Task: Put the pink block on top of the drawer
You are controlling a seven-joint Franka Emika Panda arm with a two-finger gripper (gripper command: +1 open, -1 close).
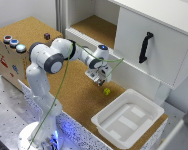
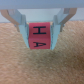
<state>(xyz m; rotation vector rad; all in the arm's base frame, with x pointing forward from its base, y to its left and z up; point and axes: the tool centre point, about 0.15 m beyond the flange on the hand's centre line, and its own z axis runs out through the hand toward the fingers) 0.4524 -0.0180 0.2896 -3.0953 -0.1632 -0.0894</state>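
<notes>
We see the gripper clamped on the pink block, a small reddish-pink cube with dark letters, an H on its upper face and an A on its front, pinched between two pale grey fingers. The block hangs above the grainy cork surface. From the exterior view, the white arm reaches over the cork tabletop, and the gripper hides the block entirely. The cabinet, white-panelled with a cork-brown floor inside, stands open behind it. A white plastic tub lies near, its interior holding nothing we can make out. A small yellow piece rests just beside the gripper, too blurred to identify.
</notes>
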